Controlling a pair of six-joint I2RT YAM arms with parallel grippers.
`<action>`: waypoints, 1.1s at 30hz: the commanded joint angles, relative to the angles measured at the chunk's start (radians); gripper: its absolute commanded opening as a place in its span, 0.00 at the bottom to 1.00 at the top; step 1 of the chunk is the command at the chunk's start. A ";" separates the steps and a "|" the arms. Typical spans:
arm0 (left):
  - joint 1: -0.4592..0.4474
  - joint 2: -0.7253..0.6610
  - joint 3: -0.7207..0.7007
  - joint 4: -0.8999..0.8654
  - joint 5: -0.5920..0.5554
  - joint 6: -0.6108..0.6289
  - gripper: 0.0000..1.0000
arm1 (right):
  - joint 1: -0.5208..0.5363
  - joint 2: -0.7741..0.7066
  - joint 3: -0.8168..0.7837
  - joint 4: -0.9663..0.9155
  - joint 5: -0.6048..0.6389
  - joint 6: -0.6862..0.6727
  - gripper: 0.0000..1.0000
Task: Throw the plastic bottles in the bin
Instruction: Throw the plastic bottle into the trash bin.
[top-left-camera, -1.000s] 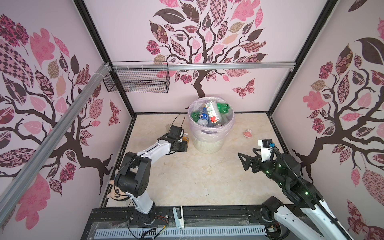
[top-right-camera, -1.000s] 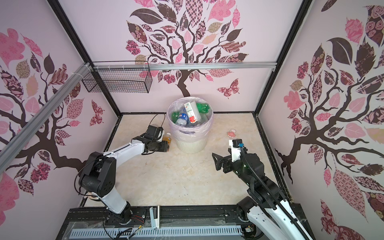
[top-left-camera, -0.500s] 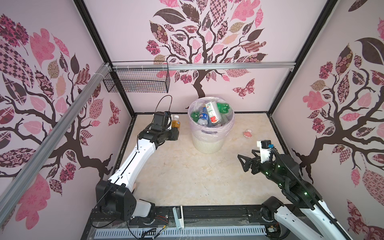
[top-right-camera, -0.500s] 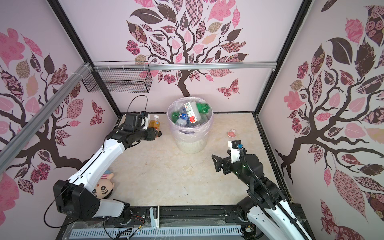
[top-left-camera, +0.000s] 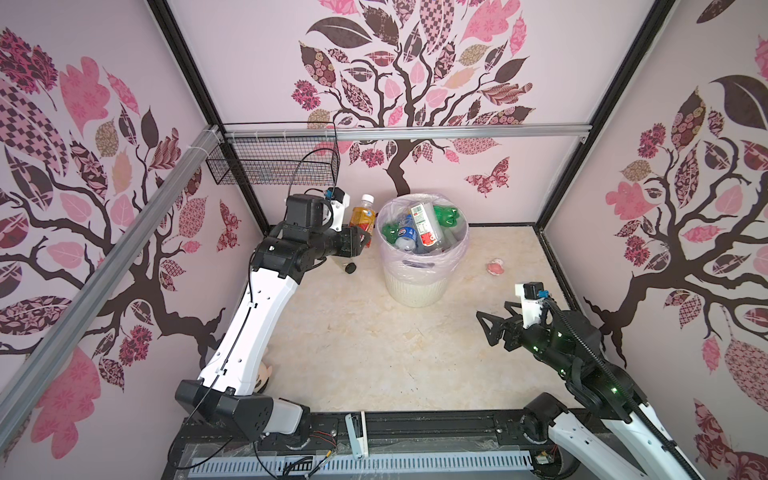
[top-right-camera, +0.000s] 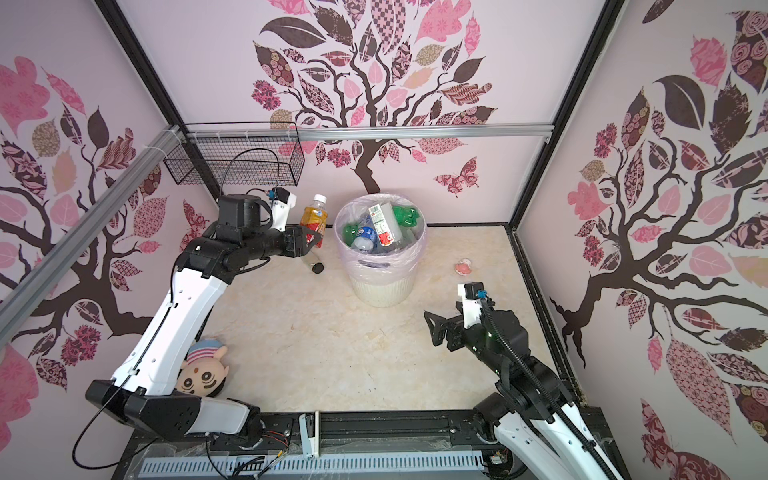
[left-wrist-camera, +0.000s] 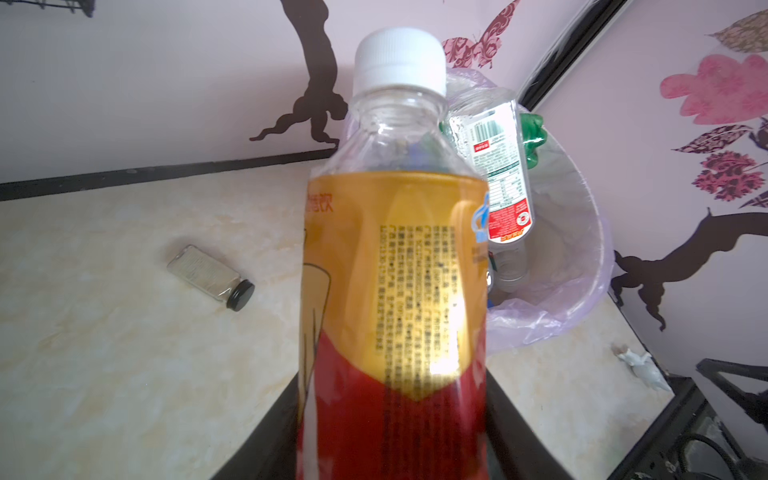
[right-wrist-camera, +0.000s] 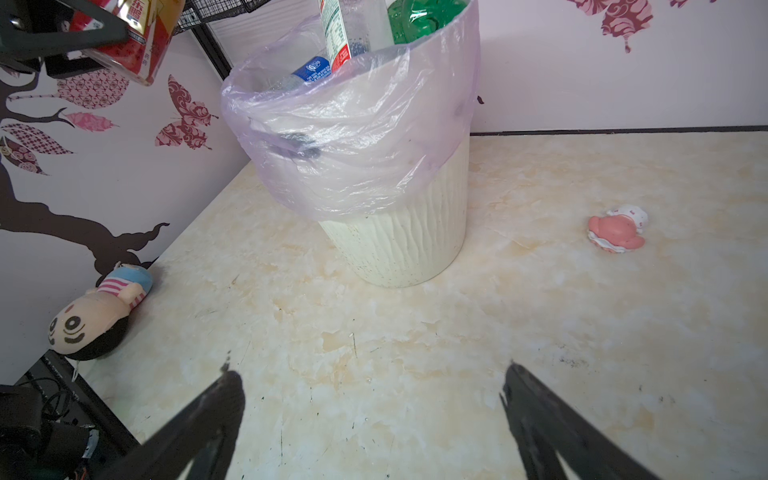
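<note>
Plastic bottles (top-left-camera: 417, 226), crinkled clear ones with blue or red-and-white labels and knobbly green ones, are heaped to the rim of the bin (top-left-camera: 411, 291), a round white ribbed tub with a thin, wrinkled pale pink bag folded over its top. One more, the amber-labelled bottle (top-left-camera: 362, 216), is in the air, cap up. It has clear shoulders, a white screw cap and a glossy yellow-to-red label. The left gripper (top-left-camera: 360, 240) is clamped narrowly round its lower body, and the bin's rim stands just beside that gripper. Below the gripper a squat jar (left-wrist-camera: 210, 276) with a black lid lies on its side on the table (top-left-camera: 374, 353), a smooth cream surface with tan marbling. The right gripper (right-wrist-camera: 370, 399) hangs high over the table, jaws spread wide and holding nothing, well apart from the bin. A small pink toy (right-wrist-camera: 617, 235) lies ahead of it and a plush doll (right-wrist-camera: 95, 316) off by the wall. The pale pink walls (top-left-camera: 249, 62) carry brown tree decals, and a black wire basket (top-left-camera: 274, 164) hangs from an aluminium rail (top-left-camera: 457, 132).
</note>
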 joint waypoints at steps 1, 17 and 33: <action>-0.012 0.048 0.066 0.022 0.105 -0.052 0.52 | -0.004 -0.016 0.016 -0.023 -0.004 0.007 1.00; -0.064 0.257 0.212 0.097 0.129 -0.145 0.54 | -0.004 -0.031 0.038 -0.045 -0.003 0.005 1.00; -0.073 0.276 0.230 0.061 0.075 -0.121 0.79 | -0.004 -0.027 0.038 -0.044 -0.007 0.009 1.00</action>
